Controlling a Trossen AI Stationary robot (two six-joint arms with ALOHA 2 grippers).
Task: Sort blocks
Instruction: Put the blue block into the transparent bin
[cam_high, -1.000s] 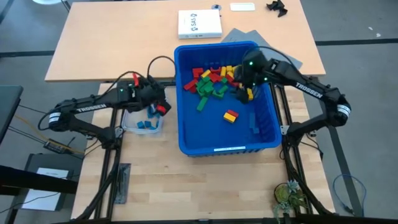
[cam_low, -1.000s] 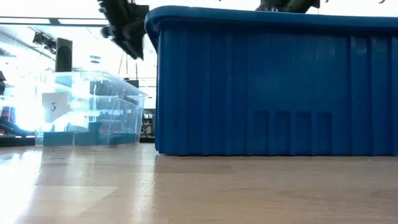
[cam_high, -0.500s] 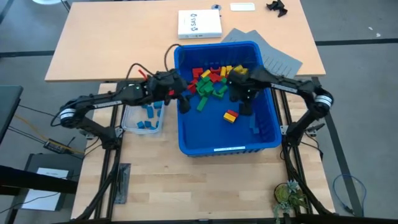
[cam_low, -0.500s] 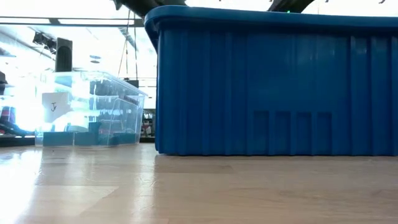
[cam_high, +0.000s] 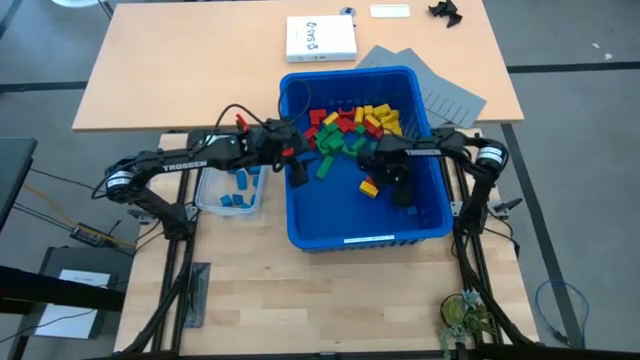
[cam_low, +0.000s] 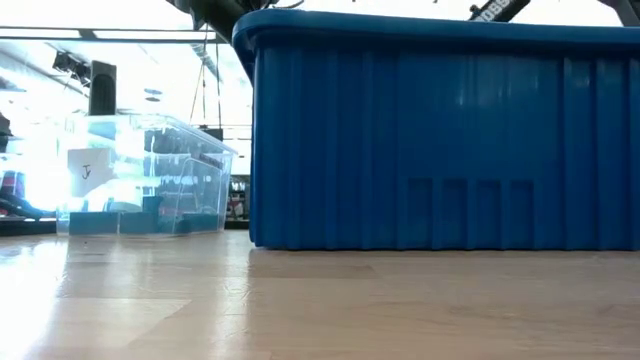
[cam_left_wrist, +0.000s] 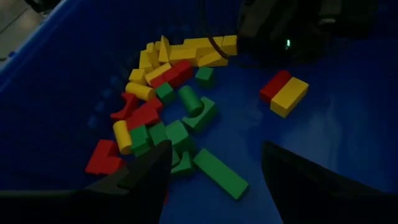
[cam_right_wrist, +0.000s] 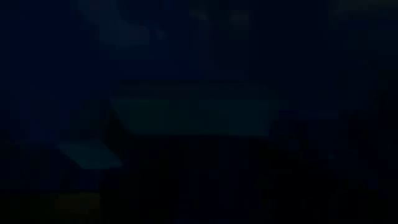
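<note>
Pale wooden table (cam_high: 240, 290) carries a large blue bin (cam_high: 300, 225) with a small clear tub (cam_high: 205, 195) just beside its left wall. Most of the blocks (cam_high: 345, 125) lie heaped at the bin's far end, a jumble of red, yellow and green pointing every way; in the left wrist view a long green brick (cam_left_wrist: 219, 173) lies flat at the near edge of the heap, its long axis running diagonally. A red-and-yellow pair (cam_high: 370, 186) sits apart on the bin floor, lying side by side. A few blue blocks (cam_high: 236, 190) rest in the tub. The left gripper (cam_high: 296, 168) hangs inside the bin near its left wall, fingers (cam_left_wrist: 140, 177) spread with nothing between them. The right gripper (cam_high: 398, 188) is low in the bin just beside the red-and-yellow pair; whether its fingers are spread or pinching cannot be told, its wrist view being dark
</note>
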